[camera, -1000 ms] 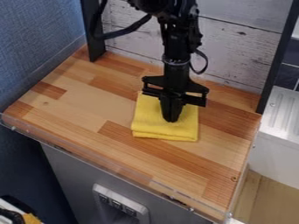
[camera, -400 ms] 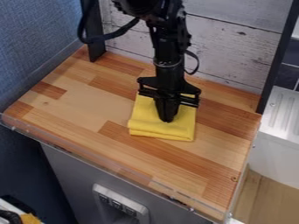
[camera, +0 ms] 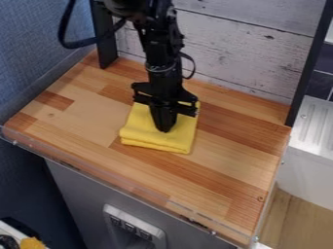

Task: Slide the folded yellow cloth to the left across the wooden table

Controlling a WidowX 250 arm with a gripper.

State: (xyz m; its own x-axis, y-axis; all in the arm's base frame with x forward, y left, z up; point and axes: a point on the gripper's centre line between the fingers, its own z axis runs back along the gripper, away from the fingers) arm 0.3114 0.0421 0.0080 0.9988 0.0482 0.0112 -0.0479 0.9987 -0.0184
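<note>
The black gripper (camera: pixel 165 129) hangs down over the back middle of the wooden counter, its tips against the top of a folded yellow cloth (camera: pixel 141 132). The cloth lies flat in a rough square, its folded layers visible along the front edge. Part of its middle and back is hidden behind the gripper. Whether the fingers pinch the fabric cannot be told.
The wooden counter (camera: pixel 221 171) has a clear raised strip along its front edge. A whitewashed plank wall (camera: pixel 240 53) stands behind, with dark posts at both back corners. A blue wall (camera: pixel 42 44) rises on the left, and a white ribbed surface (camera: pixel 316 127) lies to the right.
The gripper has moved left across the counter, and the yellow cloth has slid left along with it, turning slightly.
</note>
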